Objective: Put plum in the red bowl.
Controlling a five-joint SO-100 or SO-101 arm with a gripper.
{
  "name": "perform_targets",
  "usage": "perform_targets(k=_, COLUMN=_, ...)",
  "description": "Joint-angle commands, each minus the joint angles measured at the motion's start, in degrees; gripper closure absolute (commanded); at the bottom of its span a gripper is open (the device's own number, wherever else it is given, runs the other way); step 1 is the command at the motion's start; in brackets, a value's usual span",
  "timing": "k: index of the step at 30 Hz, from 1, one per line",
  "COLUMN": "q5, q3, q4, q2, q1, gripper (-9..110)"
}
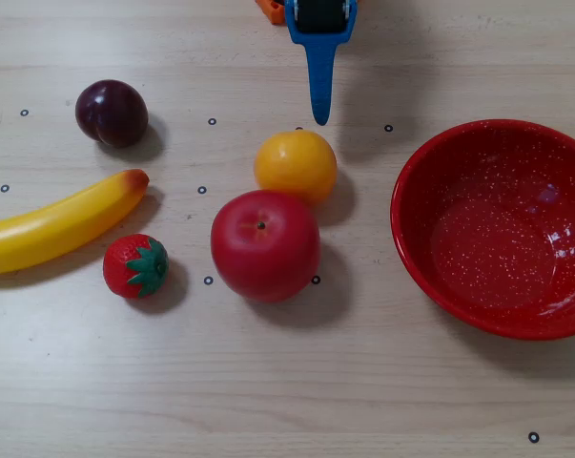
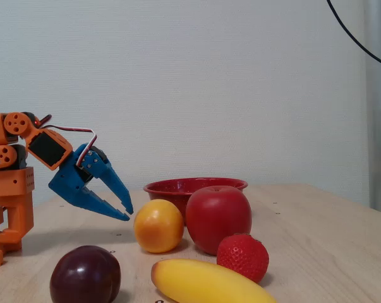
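The plum (image 1: 112, 113) is a small glossy dark maroon fruit lying on the wooden table at the upper left of the overhead view; it is at the front left in the fixed view (image 2: 85, 276). The red bowl (image 1: 497, 229) sits empty at the right of the overhead view, and behind the apple in the fixed view (image 2: 177, 187). My blue gripper (image 1: 320, 119) hangs above the table at the top centre, right of the plum and just above the orange. In the fixed view the gripper (image 2: 128, 214) has its tips together and holds nothing.
An orange (image 1: 296, 164) and a large red apple (image 1: 265, 245) lie between the plum and the bowl. A strawberry (image 1: 135, 266) and a yellow banana (image 1: 58, 224) lie at the left, below the plum. The arm's orange base (image 2: 10, 189) stands at the left.
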Motion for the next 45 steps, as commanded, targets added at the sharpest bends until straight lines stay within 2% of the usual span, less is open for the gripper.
perform_targets(k=1, q5=4.0, q3=-1.9, q4=-2.5, q2=-3.3, q1=0.0, gripper=101)
perform_targets(k=7, q5=10.1, q3=-13.6, q4=3.0, q2=-12.8, q1=-3.3, gripper=101)
perform_targets(k=16, q5=12.9, q3=-41.7, q4=26.3, q2=-31.6, q1=-11.8, gripper=101)
perform_targets(k=21, q5=20.0, q3=-55.6, q4=35.9, q2=-46.3, q1=-18.3, gripper=101)
perform_targets(k=29, q5=25.5, q3=-69.4, q4=35.8, q2=-61.9, q1=-29.6, gripper=101)
perform_targets(k=38, q5=34.5, q3=-79.1, q4=35.9, q2=-72.3, q1=-42.4, gripper=88)
perform_targets(k=45, q5=41.3, q3=-90.6, q4=43.0, q2=-81.7, q1=-51.2, gripper=74)
